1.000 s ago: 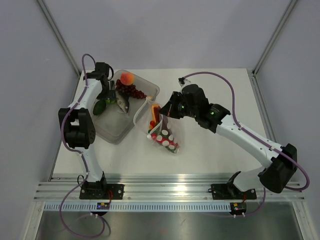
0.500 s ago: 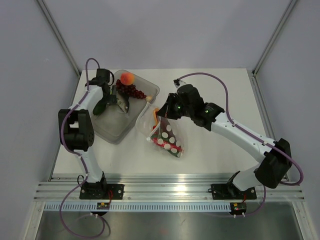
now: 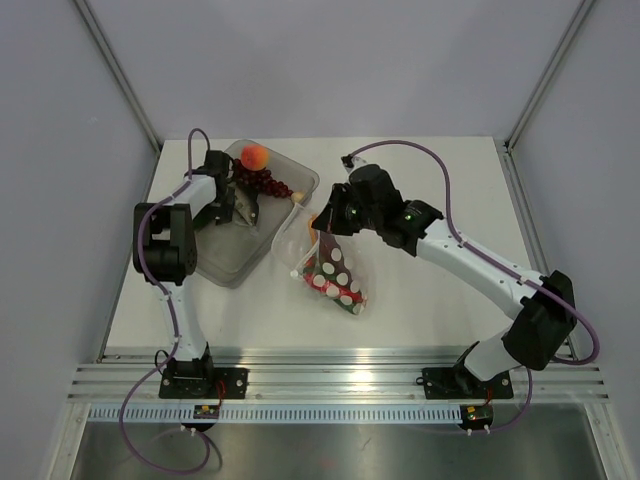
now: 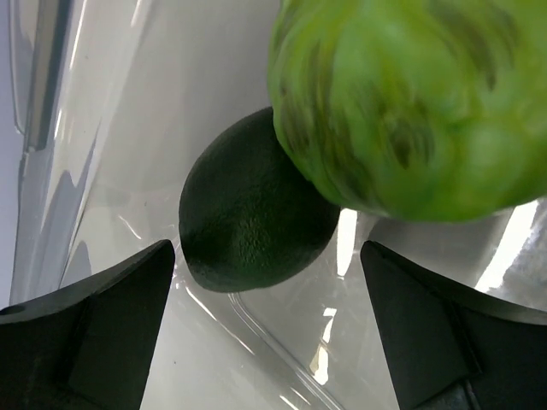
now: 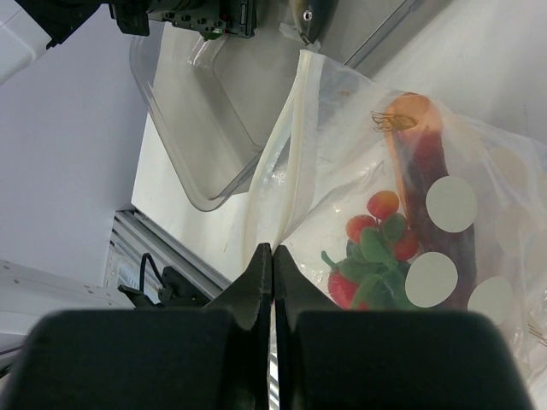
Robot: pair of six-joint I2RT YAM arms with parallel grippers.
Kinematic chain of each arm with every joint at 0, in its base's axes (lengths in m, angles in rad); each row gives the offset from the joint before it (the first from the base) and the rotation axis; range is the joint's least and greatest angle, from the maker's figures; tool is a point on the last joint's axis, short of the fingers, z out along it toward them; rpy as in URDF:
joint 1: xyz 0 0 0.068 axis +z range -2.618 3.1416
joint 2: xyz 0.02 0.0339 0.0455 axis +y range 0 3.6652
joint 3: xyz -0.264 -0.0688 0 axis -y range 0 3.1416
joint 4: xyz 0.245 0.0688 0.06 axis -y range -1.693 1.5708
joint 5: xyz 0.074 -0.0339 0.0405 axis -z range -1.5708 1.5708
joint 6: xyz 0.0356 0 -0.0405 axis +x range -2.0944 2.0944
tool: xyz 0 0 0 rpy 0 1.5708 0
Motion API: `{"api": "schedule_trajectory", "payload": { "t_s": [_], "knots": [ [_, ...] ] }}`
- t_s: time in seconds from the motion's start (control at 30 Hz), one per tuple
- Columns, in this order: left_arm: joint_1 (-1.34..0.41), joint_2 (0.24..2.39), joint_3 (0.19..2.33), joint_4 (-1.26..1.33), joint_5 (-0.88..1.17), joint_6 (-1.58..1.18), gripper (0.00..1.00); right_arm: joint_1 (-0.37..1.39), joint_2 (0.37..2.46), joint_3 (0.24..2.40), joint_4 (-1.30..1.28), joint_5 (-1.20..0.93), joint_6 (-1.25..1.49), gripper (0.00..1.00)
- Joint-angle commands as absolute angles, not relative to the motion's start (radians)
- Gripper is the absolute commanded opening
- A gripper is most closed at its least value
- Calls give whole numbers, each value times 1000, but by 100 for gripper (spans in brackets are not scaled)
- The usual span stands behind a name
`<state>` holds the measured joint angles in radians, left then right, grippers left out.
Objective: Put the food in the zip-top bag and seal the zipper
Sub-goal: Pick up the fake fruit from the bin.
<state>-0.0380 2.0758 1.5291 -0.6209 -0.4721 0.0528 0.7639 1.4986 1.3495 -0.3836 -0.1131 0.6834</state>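
The bag (image 3: 335,275) is lying mid-table, its mouth being pinched at 12 o'clock by the right gripper (image 5: 272,256). At its 10 o'clock, the left gripper (image 4: 265,256), fingers spread, is flanking the avocado (image 4: 248,205) in the tray (image 3: 225,265). The lumpy green food crowding in is threatening a slipping grab.

Left end effector (image 4: 267,249) gapes; right end effector (image 5: 272,253) clamped.

Top external: looking down from above and behind the arm bases (image 3: 205,382), far out, taking in the whole table (image 3: 430,300). Left wrist: sitting very close inside the tray (image 4: 128,102), facing past its own fingers (image 4: 85,333) at the avocado (image 4: 256,213). Right wrist: looking along its own closed fingers (image 5: 252,290) at the zip-top bag (image 5: 444,171), near. Sharing the tray across all three; sharing the bag between top and right wrist.
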Motion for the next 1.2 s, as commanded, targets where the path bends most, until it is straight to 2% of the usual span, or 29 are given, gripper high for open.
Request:
{"api": "schedule_trajectory", "payload": {
  "t_s": [0.0,0.13,0.2,0.27,0.37,0.57,0.8,0.93,1.03,1.07,1.1,1.17],
  "knots": [
    [-29,2094,1574,-551,-512,66,93,769,1508,1402,-360,-86,660,0],
    [-29,2144,1592,-574,-444,60,90,765,1519,1393,-344,-101,675,0],
    [-29,2138,1586,-572,-362,48,85,765,1520,1393,-342,-103,676,0],
    [-28,2112,1560,-565,-325,41,81,765,1523,1397,-347,-101,673,0],
    [-28,2053,1504,-558,-301,23,79,764,1525,1399,-342,-100,670,0],
    [-28,1965,1421,-509,-304,5,78,764,1545,1407,-322,-129,683,0],
    [-20,2060,1523,-531,-360,5,79,764,1542,1397,-325,-126,684,0],
    [-2,2097,1561,-538,-357,-23,75,764,1540,1393,-333,-117,683,0],
    [0,2094,1559,-540,-344,-28,68,764,1537,1388,-330,-114,686,0],
    [0,2082,1554,-540,-331,-28,60,764,1536,1385,-330,-114,686,0],
    [0,2073,1548,-541,-328,-34,57,764,1534,1385,-330,-115,689,0],
    [0,2036,1529,-543,-324,-41,45,764,1531,1381,-328,-115,695,0]
  ]
}}
